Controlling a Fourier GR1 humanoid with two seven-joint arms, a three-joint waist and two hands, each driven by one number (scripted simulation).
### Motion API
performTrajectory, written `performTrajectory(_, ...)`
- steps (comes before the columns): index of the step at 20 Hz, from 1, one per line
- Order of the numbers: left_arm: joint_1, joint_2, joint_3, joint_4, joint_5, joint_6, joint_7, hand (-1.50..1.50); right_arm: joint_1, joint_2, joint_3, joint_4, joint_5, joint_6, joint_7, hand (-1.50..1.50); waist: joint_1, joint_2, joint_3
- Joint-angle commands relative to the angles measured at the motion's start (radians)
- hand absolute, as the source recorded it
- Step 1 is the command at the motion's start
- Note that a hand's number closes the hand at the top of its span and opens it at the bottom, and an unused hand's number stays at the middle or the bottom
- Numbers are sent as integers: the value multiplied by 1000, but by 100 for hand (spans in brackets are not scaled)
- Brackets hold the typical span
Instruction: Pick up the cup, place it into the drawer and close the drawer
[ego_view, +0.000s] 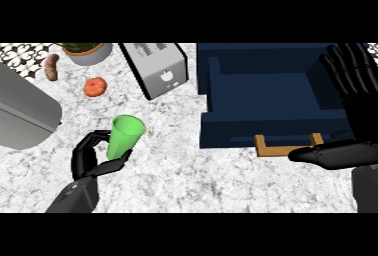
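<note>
One green cup sits grasped in the left hand above the surface; the right hand, fingers released, hovers by one open drawer.

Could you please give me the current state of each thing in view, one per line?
green cup: tilted, held off the counter by the left hand.
left hand: fingers and thumb curled round the cup.
right hand: open, fingers up, at the view's right edge.
drawer: open, nothing visible inside.
wooden handle: on the drawer's front, untouched.
toaster: standing beside the drawer.
tomato: resting on the counter.
</note>
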Motion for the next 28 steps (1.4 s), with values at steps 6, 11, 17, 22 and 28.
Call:
performTrajectory(6, -56, -35, -29, -63, -3, -212, -119, 150, 2, -5, -20, 3, -14, 2, -5, -150, 4, -3, 0)
performTrajectory(11, -150, -33, -100, -142, -37, -238, 3, 150, 9, -23, -25, 7, -18, 17, 13, -150, 17, -12, 3)
performTrajectory(17, -284, -64, -134, -302, -11, -200, 206, 150, 21, -19, -41, 51, -1, 16, -46, -150, 33, -16, 4)
performTrajectory(22, -397, -150, -210, -434, 1, -126, 425, 150, 50, -7, -22, 7, 18, 4, -30, -150, 32, -22, 5)
performTrajectory(28, -481, -153, -352, -544, 55, 22, 614, 150, 80, -2, -32, -14, 0, 13, -45, -150, 13, -16, 4)
